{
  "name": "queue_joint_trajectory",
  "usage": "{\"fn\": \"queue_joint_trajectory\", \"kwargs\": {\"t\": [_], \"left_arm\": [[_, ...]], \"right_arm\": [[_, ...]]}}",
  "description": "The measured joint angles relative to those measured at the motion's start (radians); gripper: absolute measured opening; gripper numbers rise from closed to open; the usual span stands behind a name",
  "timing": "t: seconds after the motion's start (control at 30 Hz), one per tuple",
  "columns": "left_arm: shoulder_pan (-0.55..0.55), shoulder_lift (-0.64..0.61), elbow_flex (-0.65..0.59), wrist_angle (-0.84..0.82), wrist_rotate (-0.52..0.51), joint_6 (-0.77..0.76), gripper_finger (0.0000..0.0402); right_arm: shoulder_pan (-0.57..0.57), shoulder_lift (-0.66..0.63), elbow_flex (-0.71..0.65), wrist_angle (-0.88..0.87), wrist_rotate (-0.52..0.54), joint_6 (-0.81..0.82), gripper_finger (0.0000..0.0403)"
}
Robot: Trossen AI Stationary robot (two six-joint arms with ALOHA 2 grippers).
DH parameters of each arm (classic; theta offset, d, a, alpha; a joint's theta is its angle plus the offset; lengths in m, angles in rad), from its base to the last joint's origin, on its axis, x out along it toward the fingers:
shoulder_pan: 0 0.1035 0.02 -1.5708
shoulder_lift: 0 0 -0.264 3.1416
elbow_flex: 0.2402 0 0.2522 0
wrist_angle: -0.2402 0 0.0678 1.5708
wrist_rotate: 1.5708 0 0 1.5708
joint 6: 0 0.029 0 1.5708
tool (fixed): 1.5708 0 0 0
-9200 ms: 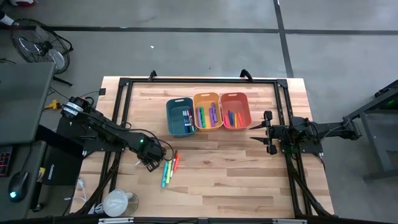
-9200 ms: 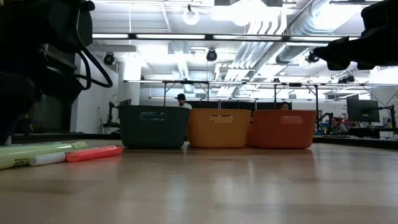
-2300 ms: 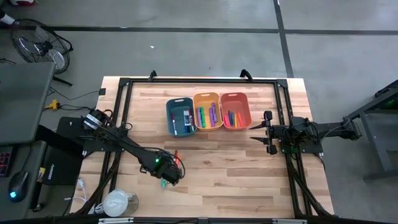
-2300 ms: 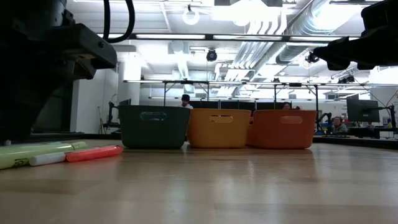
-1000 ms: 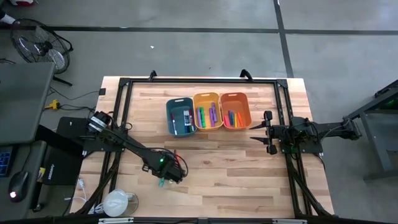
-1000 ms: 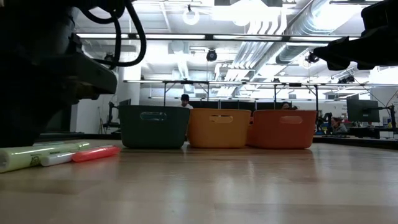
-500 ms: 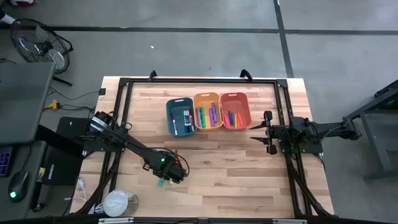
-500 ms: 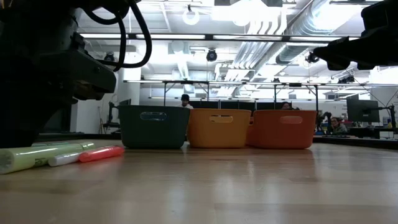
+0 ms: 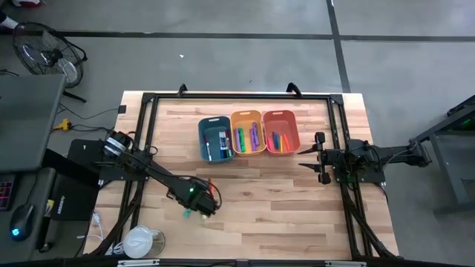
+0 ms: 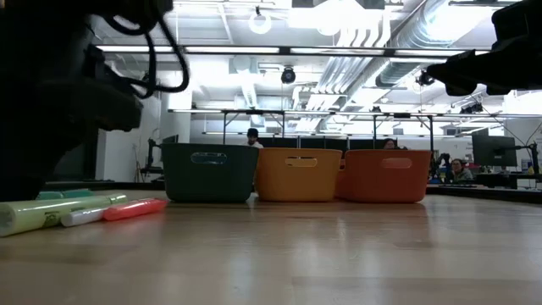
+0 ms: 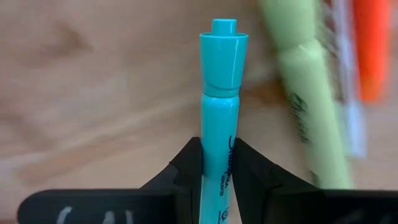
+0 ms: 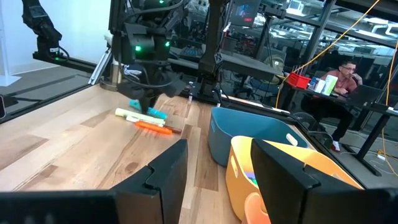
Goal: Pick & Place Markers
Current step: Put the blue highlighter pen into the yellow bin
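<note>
Left hand clamped on teal marker, low over desk near front edge, beside yellow-green marker and orange marker. Right hand parted, empty, beside orange bin. Bare wood between.

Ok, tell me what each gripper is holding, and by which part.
Left gripper is shut on the teal marker, gripping its barrel below the cap. Right gripper is open, holding nothing.

Partial black script lettering, consistent with "Sharpie", along barrel of teal marker in left wrist view. Black printing on adjacent yellow-green marker: blurred, not legible. No other readable text, labels or numbers noted on bins or bench.
</note>
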Motion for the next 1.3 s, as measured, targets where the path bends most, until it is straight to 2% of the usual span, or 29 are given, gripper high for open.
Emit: {"fn": "queue_joint_trajectory", "kwargs": {"t": [0.27, 0.5, 0.63, 0.8, 0.97, 1.17, 1.3], "left_arm": [[-0.033, -0.094, -0.001, -0.146, -0.041, -0.002, 0.0058], [-0.038, -0.242, 0.000, -0.176, -0.162, -0.009, 0.0058], [0.005, -0.297, 0.001, -0.170, -0.219, 0.030, 0.0058], [0.100, -0.313, 0.001, -0.079, -0.236, 0.139, 0.0058], [0.217, -0.313, 0.002, 0.090, -0.226, 0.248, 0.0058], [0.348, -0.313, 0.004, 0.284, -0.218, 0.294, 0.0058], [0.419, -0.289, 0.038, 0.315, -0.211, 0.307, 0.0058]], "right_arm": [[0.000, 0.000, 0.000, 0.000, 0.000, 0.000, 0.0167], [0.000, 0.000, 0.000, 0.000, 0.000, 0.000, 0.0167], [0.000, 0.000, 0.000, 0.000, 0.000, 0.000, 0.0167], [0.000, 0.000, 0.000, 0.000, 0.000, 0.000, 0.0167], [0.000, 0.000, 0.000, 0.000, 0.000, 0.000, 0.0167], [0.000, 0.000, 0.000, 0.000, 0.000, 0.000, 0.0167], [0.000, 0.000, 0.000, 0.000, 0.000, 0.000, 0.0167]]}}
